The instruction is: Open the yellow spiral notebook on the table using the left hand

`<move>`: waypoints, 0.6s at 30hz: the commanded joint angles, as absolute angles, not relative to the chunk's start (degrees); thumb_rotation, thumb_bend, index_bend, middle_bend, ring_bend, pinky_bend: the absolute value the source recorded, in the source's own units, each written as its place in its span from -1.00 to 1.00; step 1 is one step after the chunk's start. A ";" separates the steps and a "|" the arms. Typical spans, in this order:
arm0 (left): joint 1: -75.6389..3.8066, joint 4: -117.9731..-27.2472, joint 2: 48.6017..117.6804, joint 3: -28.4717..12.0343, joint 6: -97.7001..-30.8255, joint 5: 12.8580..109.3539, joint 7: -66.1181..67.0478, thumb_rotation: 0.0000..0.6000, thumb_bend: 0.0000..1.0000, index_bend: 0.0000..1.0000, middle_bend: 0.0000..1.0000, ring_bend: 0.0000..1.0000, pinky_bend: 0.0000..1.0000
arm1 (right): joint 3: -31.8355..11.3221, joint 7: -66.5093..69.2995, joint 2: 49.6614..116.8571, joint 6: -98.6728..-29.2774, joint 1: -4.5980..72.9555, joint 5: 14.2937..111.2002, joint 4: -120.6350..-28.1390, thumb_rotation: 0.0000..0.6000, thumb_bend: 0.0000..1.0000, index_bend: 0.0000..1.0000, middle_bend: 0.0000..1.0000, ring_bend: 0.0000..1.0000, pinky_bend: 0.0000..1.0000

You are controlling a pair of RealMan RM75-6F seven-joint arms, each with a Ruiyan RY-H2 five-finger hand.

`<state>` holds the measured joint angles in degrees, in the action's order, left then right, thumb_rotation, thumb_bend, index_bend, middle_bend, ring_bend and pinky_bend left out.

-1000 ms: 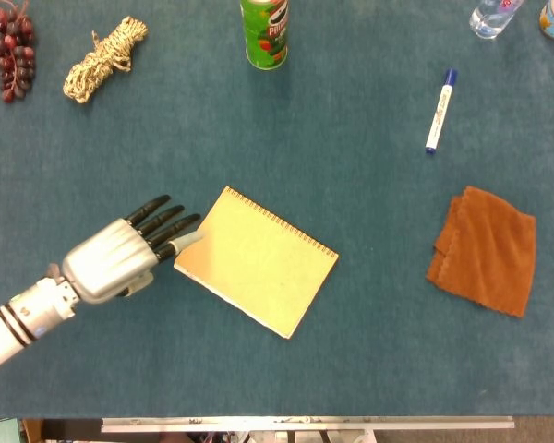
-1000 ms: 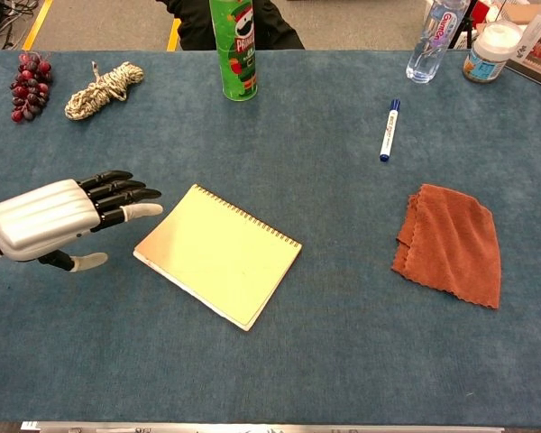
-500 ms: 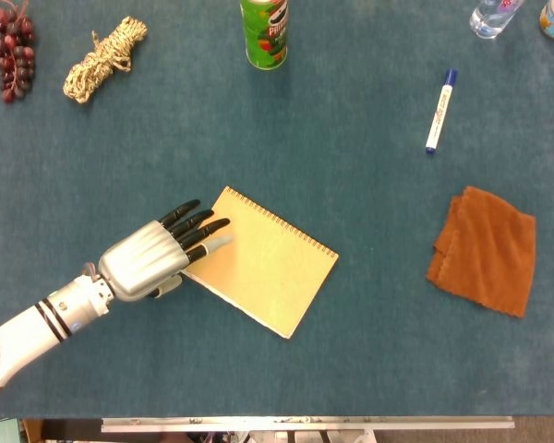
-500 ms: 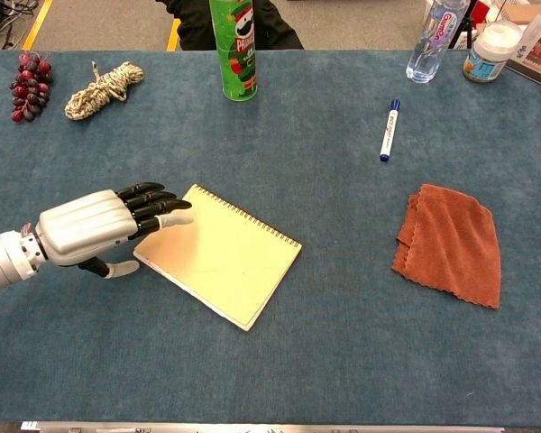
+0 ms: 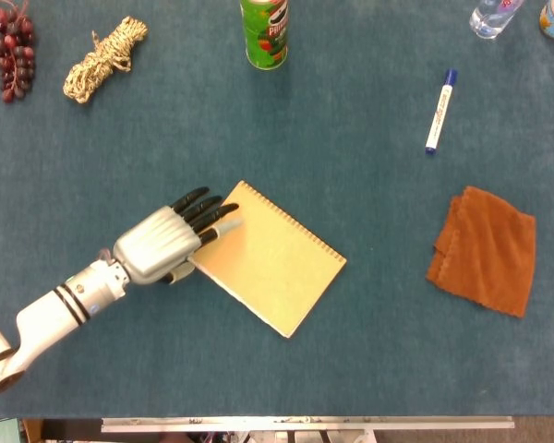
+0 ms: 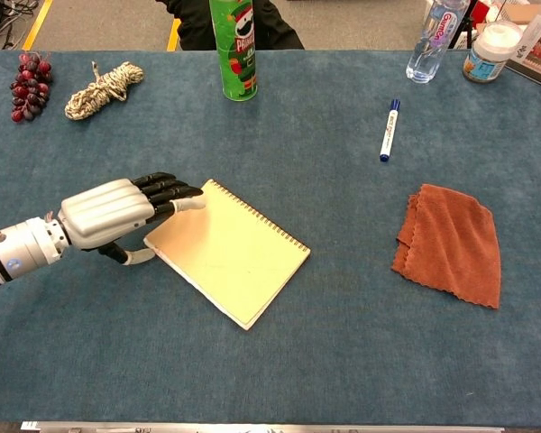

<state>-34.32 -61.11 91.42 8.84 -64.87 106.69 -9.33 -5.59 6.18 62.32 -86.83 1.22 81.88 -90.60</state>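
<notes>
From the head view I have the yellow spiral notebook (image 5: pixel 272 259) lying closed and flat near the middle of the blue table (image 5: pixel 351 360), turned at an angle, with its wire binding running along the upper right edge. My left hand (image 5: pixel 166 242) sits at about nine o'clock from the notebook's centre, palm down, the dark fingers (image 5: pixel 201 205) stretched out side by side and reaching over the notebook's left corner. The fingertips lie over the cover; I cannot tell whether they press on it or hover just above. The thumb shows below the palm in the chest view, beside the notebook's left edge — it grips nothing, and nothing is in the hand. The right hand shows in neither view.

Around the notebook, taken from its centre: an orange cloth (image 5: pixel 485 249) lies crumpled at three o'clock, well apart. A marker (image 5: pixel 440 110) with a blue cap lies at about one o'clock. A green can (image 5: pixel 264 32) stands upright at twelve o'clock, at the far edge. A coil of rope (image 5: pixel 102 59) lies at about eleven o'clock, and just beyond it — further left — a bunch of dark grapes (image 5: pixel 11 48). At the far right corner the chest view shows a clear bottle (image 6: pixel 430 41) and, beside it, a white-lidded jar (image 6: pixel 489 50).
</notes>
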 commanded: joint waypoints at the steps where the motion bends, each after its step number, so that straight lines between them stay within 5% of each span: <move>1: -35.39 -61.47 91.71 8.07 -63.85 105.69 -10.32 1.00 -0.41 -1.00 -1.00 -1.00 -1.00 | -5.67 6.34 62.33 -86.92 1.13 81.79 -90.47 1.00 -0.34 -0.20 -0.37 -0.57 -0.45; 10: -37.93 -61.73 93.49 3.98 -61.63 100.95 -10.13 1.00 -0.41 -1.00 -1.00 -1.00 -1.00 | -5.09 5.90 62.36 -85.64 2.14 83.73 -90.36 1.00 -0.34 -0.20 -0.37 -0.57 -0.45; 18: -32.86 -69.47 84.65 2.65 -68.19 96.45 -4.74 1.00 -0.41 -1.00 -1.00 -1.00 -1.00 | -3.50 1.19 60.80 -81.24 7.94 93.19 -92.44 1.00 -0.43 -0.21 -0.37 -0.57 -0.45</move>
<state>-35.00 -66.49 87.76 2.91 -65.71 97.95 -6.47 -4.00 2.87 61.30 -82.71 6.11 90.99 -91.55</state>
